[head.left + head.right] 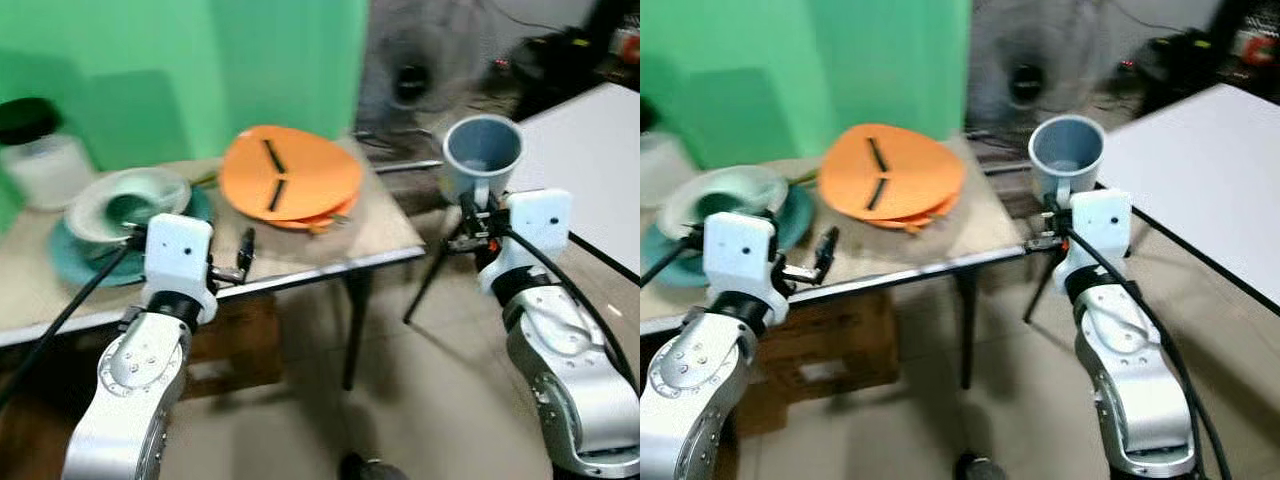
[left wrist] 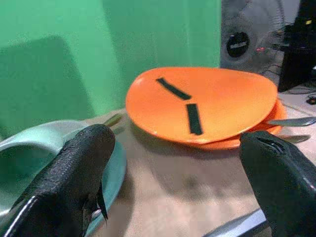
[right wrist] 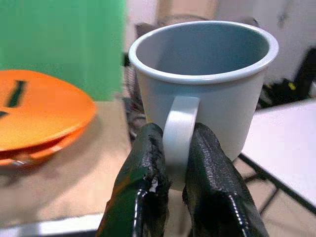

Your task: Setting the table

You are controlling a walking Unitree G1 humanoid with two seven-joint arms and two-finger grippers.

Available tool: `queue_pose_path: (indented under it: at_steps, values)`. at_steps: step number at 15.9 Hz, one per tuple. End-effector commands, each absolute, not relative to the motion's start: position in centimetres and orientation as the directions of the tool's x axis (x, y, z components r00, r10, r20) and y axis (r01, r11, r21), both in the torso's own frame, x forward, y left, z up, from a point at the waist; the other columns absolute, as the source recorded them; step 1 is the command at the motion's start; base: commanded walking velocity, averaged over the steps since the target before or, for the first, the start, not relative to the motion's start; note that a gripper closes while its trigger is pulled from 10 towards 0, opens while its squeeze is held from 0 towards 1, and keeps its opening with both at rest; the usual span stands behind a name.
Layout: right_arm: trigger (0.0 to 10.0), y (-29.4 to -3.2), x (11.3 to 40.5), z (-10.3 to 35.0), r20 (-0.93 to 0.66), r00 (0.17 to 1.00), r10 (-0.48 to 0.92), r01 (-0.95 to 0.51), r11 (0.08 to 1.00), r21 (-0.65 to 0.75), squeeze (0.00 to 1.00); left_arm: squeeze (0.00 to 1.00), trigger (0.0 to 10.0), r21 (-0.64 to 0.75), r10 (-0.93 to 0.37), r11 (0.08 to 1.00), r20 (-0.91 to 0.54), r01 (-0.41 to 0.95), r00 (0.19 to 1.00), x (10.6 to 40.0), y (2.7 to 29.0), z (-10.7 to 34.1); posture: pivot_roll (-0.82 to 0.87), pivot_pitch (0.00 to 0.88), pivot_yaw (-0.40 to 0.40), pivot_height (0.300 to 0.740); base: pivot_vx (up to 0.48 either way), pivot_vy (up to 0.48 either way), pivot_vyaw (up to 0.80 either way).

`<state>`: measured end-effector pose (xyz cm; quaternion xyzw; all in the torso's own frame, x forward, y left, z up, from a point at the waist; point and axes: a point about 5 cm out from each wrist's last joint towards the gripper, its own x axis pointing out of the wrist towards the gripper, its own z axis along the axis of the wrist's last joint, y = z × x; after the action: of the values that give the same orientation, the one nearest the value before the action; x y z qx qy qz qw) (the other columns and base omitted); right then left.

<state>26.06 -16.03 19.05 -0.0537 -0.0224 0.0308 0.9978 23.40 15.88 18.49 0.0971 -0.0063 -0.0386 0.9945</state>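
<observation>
Mug (image 3: 205,94): grey-blue, upright, carried by its handle in the right gripper (image 3: 177,148); the two fingers pinch the handle from either side. From the head views the mug hangs in the air past the bench (image 1: 390,235) corner, between that bench and the white table (image 1: 590,150), resting on neither.

Left gripper (image 2: 173,182): fingers spread wide, nothing between them, held raised over the bench's near edge and aimed at the orange plates (image 1: 290,175).

On the bench, taking the orange plates as landmark:
- Orange plates: two stacked, top one with two black strips; a utensil handle (image 2: 289,121) pokes out between them on the side toward the mug.
- Green bowl (image 1: 125,200) on a teal plate (image 1: 70,255), just beside the orange plates on the far side from the mug.
- White jar with dark lid (image 1: 40,155) beyond the bowl, well apart from the orange plates; blurred.

Progress (judgement): early. One item in hand, not yet put down. Plates, bowl and utensil sit bunched together, not laid as place settings. White table appears bare, likely the destination. Left: place mug, then move the rest.
</observation>
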Motion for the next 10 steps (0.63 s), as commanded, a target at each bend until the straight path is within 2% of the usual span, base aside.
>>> queue_pose_path:
  at_steps: [1,3,9,10]
  values:
    - [10.0,-16.31,26.18,19.19,0.039,0.998,0.040,-0.036,0.994,-0.100,0.00,0.00,10.0,0.200,-0.042,0.979,0.039,0.033,0.998,23.59,16.20,18.99,-0.06,0.000,0.004,0.740,0.000,0.000,-0.80]
    - [10.0,-16.18,26.17,19.10,0.044,0.999,0.022,-0.020,0.999,-0.042,0.00,0.00,10.0,0.179,-0.050,0.983,0.045,0.042,0.998,23.66,16.23,19.14,-0.07,0.000,0.008,0.740,0.000,0.000,-0.80]
    - [10.0,-15.54,26.04,19.06,0.048,0.999,0.015,-0.011,0.996,-0.088,0.00,0.00,10.0,0.131,-0.087,0.988,0.071,0.077,0.994,24.14,15.93,19.36,-0.08,0.000,0.008,0.740,0.000,0.000,-0.79]
    - [10.0,-15.53,26.13,19.02,0.044,0.999,0.017,-0.013,0.995,-0.097,0.00,0.00,10.0,0.120,-0.089,0.990,0.075,0.080,0.993,24.17,15.94,19.40,-0.08,0.000,0.008,0.740,0.244,0.000,-0.79]
